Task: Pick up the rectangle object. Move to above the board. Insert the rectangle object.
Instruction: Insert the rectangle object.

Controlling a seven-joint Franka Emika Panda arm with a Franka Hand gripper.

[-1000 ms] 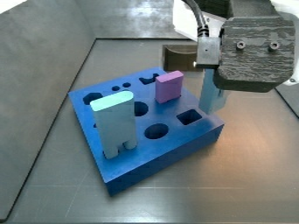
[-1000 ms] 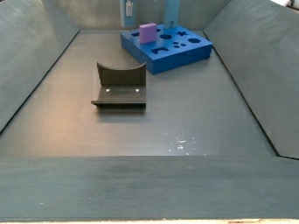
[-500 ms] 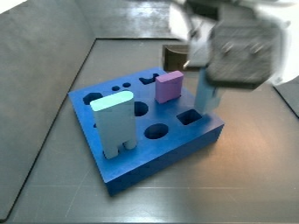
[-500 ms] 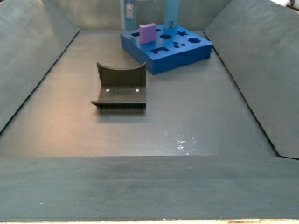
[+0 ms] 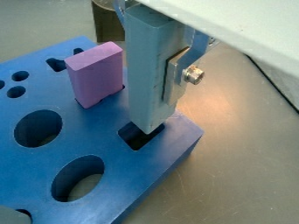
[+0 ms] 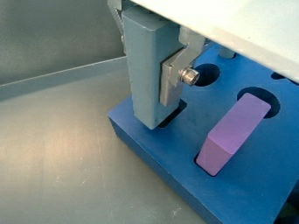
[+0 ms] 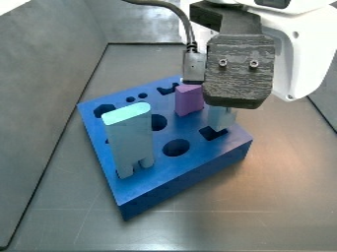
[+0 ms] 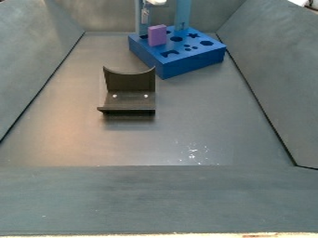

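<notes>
My gripper (image 5: 159, 80) is shut on the rectangle object (image 5: 147, 61), a tall pale steel-blue bar held upright. A silver finger (image 5: 176, 77) presses one of its faces. The bar's lower end sits at the mouth of a square hole (image 5: 138, 138) near a corner of the blue board (image 5: 70, 131). Both wrist views show this; the bar (image 6: 145, 61) meets the board (image 6: 176, 166) near its edge. In a side view the gripper (image 7: 227, 106) hangs over the board (image 7: 152, 187), and only the bar's lower part (image 7: 220, 121) shows.
A short pink block (image 7: 191, 98) stands in the board beside the bar. A wide pale cyan slab (image 7: 129, 143) stands at the board's near corner. Round holes (image 7: 176, 150) lie between them. The dark fixture (image 8: 126, 91) stands on the grey floor, apart from the board (image 8: 187, 56). Sloped walls ring the floor.
The gripper has moved towards the pink block and come down. The bar's lower end now sits at the square hole, and less of the bar shows below the gripper.
</notes>
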